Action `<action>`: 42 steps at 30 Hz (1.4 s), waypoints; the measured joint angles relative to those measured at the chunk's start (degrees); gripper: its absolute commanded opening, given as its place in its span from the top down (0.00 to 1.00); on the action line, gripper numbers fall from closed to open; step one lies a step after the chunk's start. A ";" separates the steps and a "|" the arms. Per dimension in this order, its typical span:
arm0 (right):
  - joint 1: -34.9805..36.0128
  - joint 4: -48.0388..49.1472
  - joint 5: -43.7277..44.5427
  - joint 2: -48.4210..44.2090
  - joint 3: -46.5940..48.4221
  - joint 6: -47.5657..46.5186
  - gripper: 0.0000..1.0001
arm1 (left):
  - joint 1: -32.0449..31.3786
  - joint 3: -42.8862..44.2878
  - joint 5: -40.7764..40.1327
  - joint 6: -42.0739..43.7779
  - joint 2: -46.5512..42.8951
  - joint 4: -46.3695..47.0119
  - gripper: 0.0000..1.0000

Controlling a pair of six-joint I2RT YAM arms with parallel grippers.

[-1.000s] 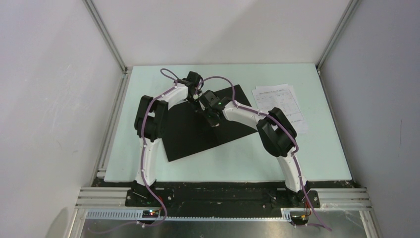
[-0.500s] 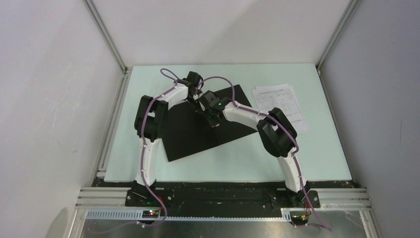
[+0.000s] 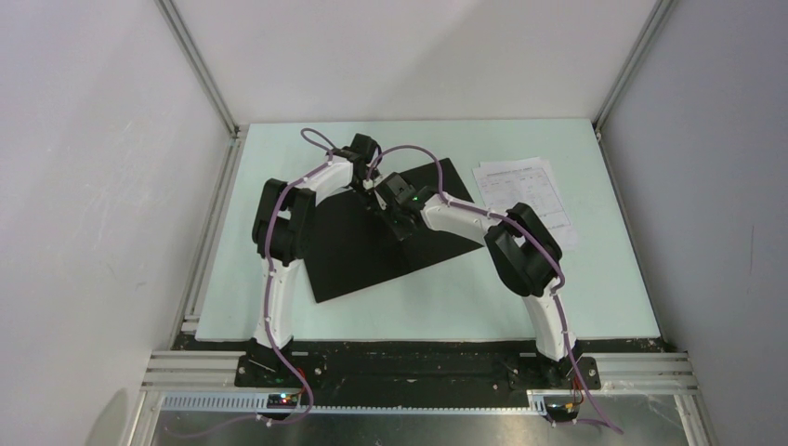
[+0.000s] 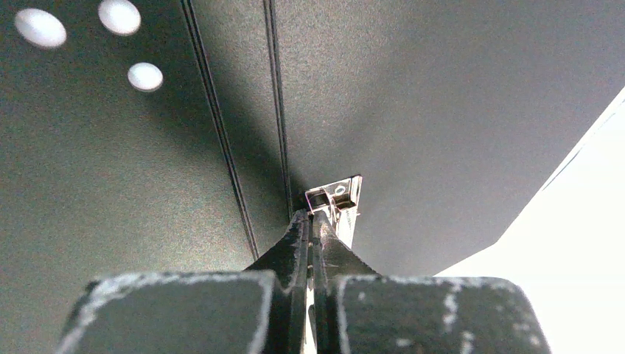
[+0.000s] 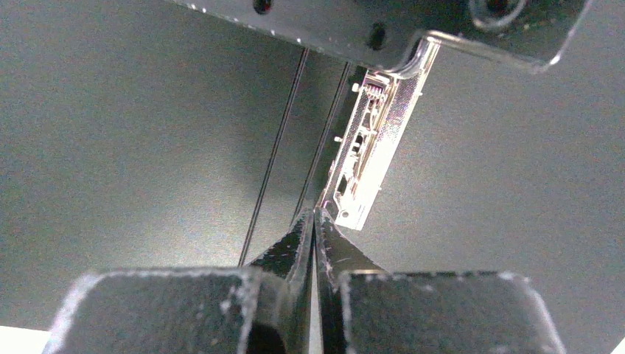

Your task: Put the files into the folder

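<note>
The folder (image 3: 344, 251) lies open on the table, black inside up; its red outside is hidden. Its metal spine clip (image 5: 368, 147) runs along the centre creases. My left gripper (image 3: 375, 189) is shut, and in the left wrist view its tips (image 4: 313, 215) rest at the far end of the clip (image 4: 337, 193). My right gripper (image 3: 400, 226) is shut, and its tips (image 5: 314, 214) sit at the clip's near end, facing the left gripper body (image 5: 368, 22). The files (image 3: 525, 195), white printed sheets, lie on the table to the right of the folder, untouched.
The pale green table (image 3: 446, 297) is boxed in by white walls with metal frame posts (image 3: 200, 70) at the back corners. A purple cable (image 3: 321, 139) loops above the left wrist. Both arm bases sit on the black rail (image 3: 409, 367) at the near edge.
The right arm's elbow and wrist have shifted very slightly. The left arm, folder and files have not moved.
</note>
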 measured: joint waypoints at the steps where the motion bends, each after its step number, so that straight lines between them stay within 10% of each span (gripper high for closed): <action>1: -0.09 0.02 -0.24 0.00 -0.02 -0.33 0.94 | 0.00 0.00 0.00 0.00 0.00 0.00 1.00; 42: -2.73 -6.03 1.33 -4.46 5.35 -19.39 0.89 | -0.11 0.17 -0.92 -0.02 0.04 0.68 1.00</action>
